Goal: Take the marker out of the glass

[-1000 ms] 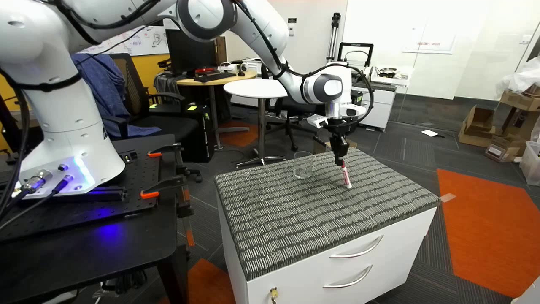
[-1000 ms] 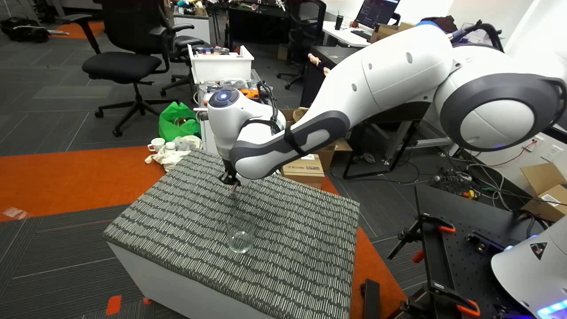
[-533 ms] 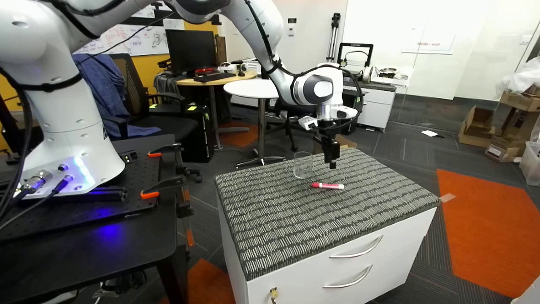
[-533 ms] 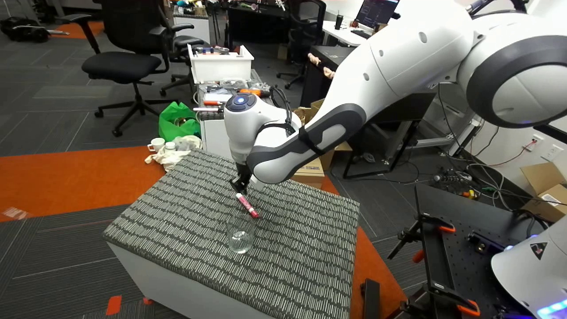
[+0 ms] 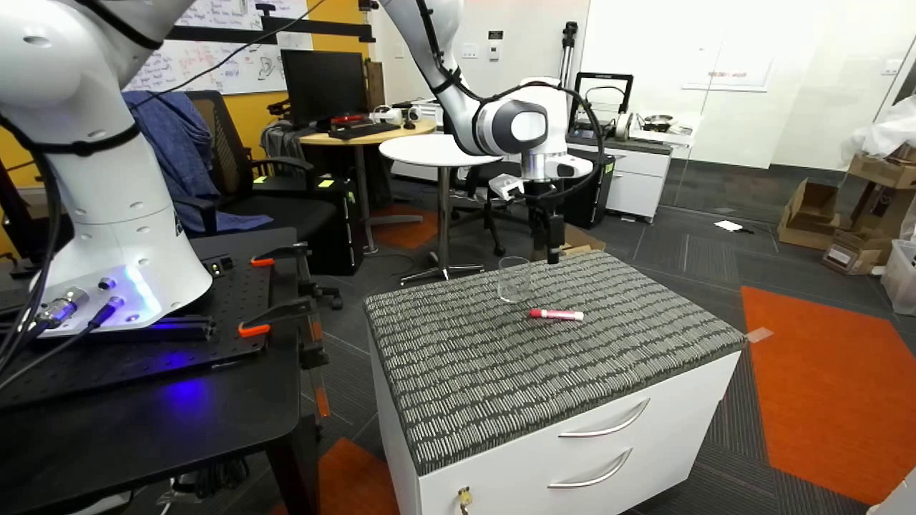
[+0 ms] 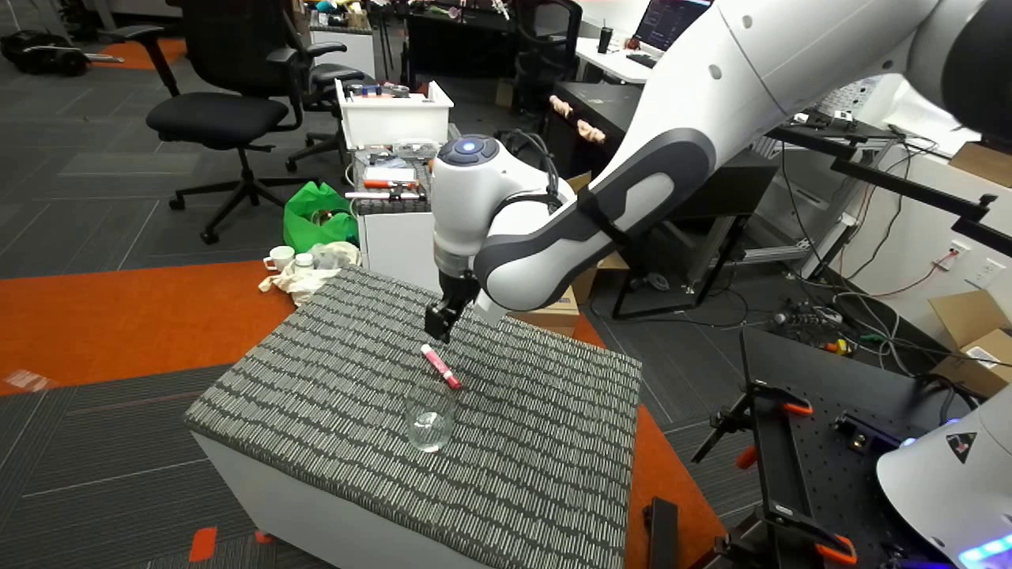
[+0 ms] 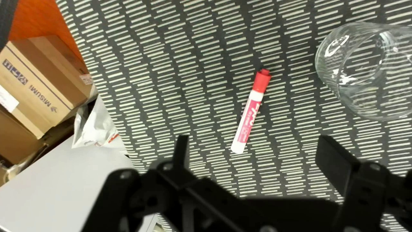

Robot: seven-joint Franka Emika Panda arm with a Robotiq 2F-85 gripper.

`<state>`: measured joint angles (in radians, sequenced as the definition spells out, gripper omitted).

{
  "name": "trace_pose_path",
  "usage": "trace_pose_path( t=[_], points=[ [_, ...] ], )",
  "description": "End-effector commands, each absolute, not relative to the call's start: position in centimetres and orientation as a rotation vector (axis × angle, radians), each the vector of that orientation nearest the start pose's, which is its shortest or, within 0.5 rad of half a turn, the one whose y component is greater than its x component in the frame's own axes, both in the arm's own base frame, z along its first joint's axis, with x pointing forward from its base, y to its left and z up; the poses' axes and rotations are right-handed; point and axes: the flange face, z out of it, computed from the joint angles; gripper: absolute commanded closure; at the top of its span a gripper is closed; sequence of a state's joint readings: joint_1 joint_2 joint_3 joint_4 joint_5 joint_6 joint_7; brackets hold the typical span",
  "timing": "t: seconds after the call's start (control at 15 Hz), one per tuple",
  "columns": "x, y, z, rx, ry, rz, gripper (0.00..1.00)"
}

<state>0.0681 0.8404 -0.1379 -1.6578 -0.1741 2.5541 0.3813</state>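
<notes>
In the wrist view, the hand [image 7: 253, 146] gapes, gripping nothing; the marker [image 7: 250, 114] lies on the tabletop [image 7: 173, 80], the glass [image 7: 363, 71] at its two o'clock. In an exterior view, the hand [image 5: 553, 259] hangs clear at the marker's twelve o'clock, likely because the task's done.

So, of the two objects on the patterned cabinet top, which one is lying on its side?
The red and white marker: it lies flat, while the clear glass, apart from it, stands upright.
</notes>
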Motion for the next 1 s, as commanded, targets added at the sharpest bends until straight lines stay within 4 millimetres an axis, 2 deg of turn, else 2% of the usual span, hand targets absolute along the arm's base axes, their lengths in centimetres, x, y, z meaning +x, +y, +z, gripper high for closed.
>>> trace_pose_path(
  t=[0.0,0.47,0.53,0.73,0.93],
  points=[
    [65.3,-3.1,16.4,-3.269,0.359,-0.174,0.0],
    [63.7,-3.1,20.2,-3.26,0.336,-0.203,0.0],
    [65.1,-3.4,18.7,-3.278,0.376,-0.188,0.0],
    [64.7,-3.4,19.5,-3.274,0.377,-0.192,0.0],
    [64.5,-3.4,19.4,-3.275,0.377,-0.187,0.0]
  ],
)
